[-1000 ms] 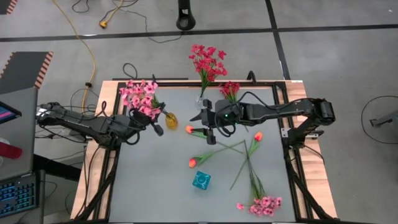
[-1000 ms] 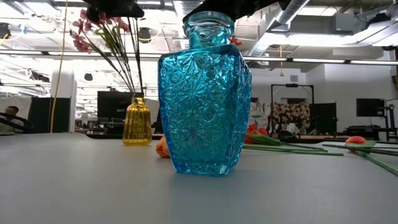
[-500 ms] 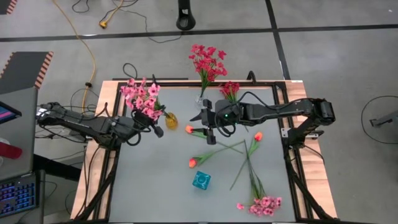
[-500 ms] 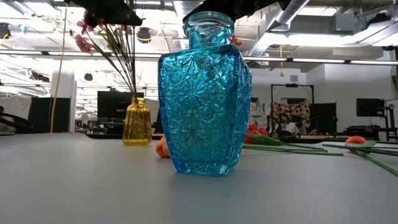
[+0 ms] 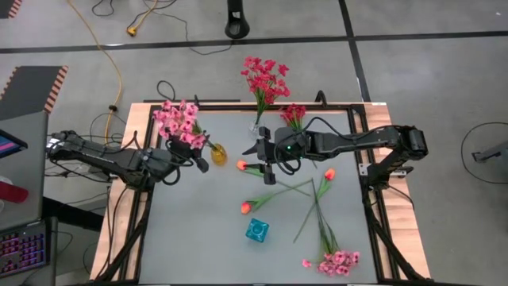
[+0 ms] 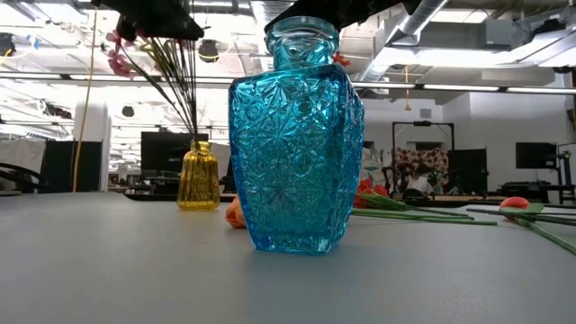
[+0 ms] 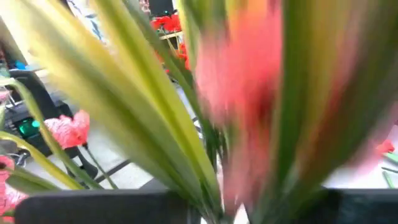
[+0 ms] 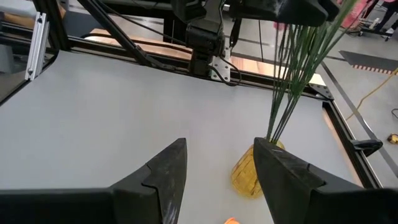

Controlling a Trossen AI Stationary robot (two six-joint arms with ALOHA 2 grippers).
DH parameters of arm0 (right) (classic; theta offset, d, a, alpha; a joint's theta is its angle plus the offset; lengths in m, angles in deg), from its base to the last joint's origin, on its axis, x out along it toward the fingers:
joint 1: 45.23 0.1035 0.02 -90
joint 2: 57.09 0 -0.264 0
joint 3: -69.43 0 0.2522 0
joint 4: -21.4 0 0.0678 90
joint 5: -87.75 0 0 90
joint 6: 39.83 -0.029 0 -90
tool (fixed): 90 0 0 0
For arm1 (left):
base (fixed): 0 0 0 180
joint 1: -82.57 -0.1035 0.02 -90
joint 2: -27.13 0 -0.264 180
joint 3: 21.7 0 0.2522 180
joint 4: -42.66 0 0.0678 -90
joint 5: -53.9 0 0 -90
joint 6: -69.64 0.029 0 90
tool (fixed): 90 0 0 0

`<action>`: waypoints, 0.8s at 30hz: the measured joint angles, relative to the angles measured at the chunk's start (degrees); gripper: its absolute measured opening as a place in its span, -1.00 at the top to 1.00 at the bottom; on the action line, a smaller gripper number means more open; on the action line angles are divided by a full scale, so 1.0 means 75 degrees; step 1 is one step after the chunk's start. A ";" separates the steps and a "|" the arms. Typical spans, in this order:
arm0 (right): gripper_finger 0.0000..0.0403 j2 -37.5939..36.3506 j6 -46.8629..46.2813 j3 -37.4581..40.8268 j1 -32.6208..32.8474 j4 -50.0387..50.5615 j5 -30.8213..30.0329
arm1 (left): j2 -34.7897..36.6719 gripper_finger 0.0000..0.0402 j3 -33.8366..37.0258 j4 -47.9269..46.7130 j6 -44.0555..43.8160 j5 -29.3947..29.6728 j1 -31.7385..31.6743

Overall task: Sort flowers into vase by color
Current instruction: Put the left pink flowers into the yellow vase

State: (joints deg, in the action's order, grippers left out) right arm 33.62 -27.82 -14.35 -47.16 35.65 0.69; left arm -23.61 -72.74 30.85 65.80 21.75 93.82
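While thin green stems of the pink blossom spray [image 5: 179, 122] sit in the bulbous amber glass vase [image 6: 198, 176], left gripper [image 5: 184, 154] hovers beside them, finger state unclear; right gripper [image 8: 214, 171] spread apart over the grey tabletop [image 5: 198, 230]; faceted cut-glass blue vase [image 6: 296, 144] empty.

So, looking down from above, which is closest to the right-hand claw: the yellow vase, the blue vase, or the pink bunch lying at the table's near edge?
From the right gripper in the high view:
1. Yellow vase, just to its left, holding pink flowers.
2. Blue vase, below it, mid-table.
3. Loose pink bunch, lower right, farthest.
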 joint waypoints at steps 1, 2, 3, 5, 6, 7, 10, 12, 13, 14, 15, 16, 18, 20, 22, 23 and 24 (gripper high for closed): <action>-0.05 0.0000 0.0000 0.0000 0.0000 0.0003 0.0000 | 0.0000 0.58 0.0000 -0.0002 -0.0035 -0.0002 -0.0001; -0.05 0.0000 0.0000 0.0000 0.0000 0.0002 0.0000 | 0.0000 0.54 0.0000 -0.0002 -0.0051 -0.0002 0.0001; -0.05 0.0000 0.0000 0.0000 0.0000 0.0001 0.0000 | 0.0000 0.51 0.0000 -0.0004 -0.0053 -0.0003 0.0002; -0.05 0.0000 0.0000 0.0000 0.0000 0.0003 0.0000 | 0.0000 0.45 0.0000 -0.0002 -0.0065 -0.0003 0.0002; -0.05 0.0000 0.0000 0.0000 0.0000 0.0000 0.0000 | 0.0000 0.43 0.0000 -0.0002 -0.0065 -0.0003 0.0002; -0.05 0.0000 0.0000 0.0000 0.0000 0.0003 0.0000 | 0.0000 0.41 0.0000 -0.0005 -0.0066 -0.0011 0.0002; -0.05 0.0000 0.0000 0.0000 0.0000 0.0025 0.0000 | 0.0003 0.35 0.0000 -0.0027 -0.0066 -0.0127 0.0002; -0.05 0.0000 0.0000 0.0000 0.0000 0.0078 0.0000 | 0.0039 0.32 0.0000 -0.0238 -0.0063 -0.0264 0.0013; -0.05 0.0000 -0.0003 0.0000 0.0000 0.0108 0.0000 | 0.0073 0.31 0.0000 -0.0423 -0.0110 -0.0332 0.0031; -0.05 0.0000 -0.0003 0.0000 0.0000 0.0121 0.0000 | 0.0116 0.29 0.0000 -0.0638 -0.0200 -0.0405 0.0052; -0.05 0.0000 -0.0003 0.0000 0.0000 0.0133 0.0000 | 0.0151 0.28 0.0000 -0.0852 -0.0318 -0.0491 0.0064; -0.05 0.0000 -0.0003 0.0000 0.0000 0.0131 0.0000 | 0.0189 0.27 0.0000 -0.1079 -0.0432 -0.0574 0.0083; -0.05 0.0000 -0.0003 0.0000 0.0000 0.0131 0.0000 | 0.0279 0.24 0.0003 -0.1536 -0.0627 -0.0750 0.0141; -0.05 0.0000 -0.0003 0.0000 0.0000 0.0131 0.0000 | 0.0385 0.22 0.0003 -0.1877 -0.0778 -0.0900 0.0194; -0.05 0.0000 -0.0003 0.0000 0.0000 0.0128 0.0000 | 0.0510 0.20 0.0003 -0.2200 -0.0864 -0.0982 0.0230; -0.05 0.0000 -0.0003 0.0000 0.0000 0.0125 0.0000 | 0.0574 0.19 0.0003 -0.2348 -0.0894 -0.1058 0.0241; -0.05 0.0000 -0.0003 0.0000 0.0000 0.0125 0.0000 | 0.0638 0.18 0.0003 -0.2480 -0.0921 -0.1112 0.0244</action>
State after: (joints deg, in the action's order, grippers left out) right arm 33.62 -27.85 -14.35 -47.16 36.59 0.69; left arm -18.83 -72.71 12.25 58.90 13.41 95.65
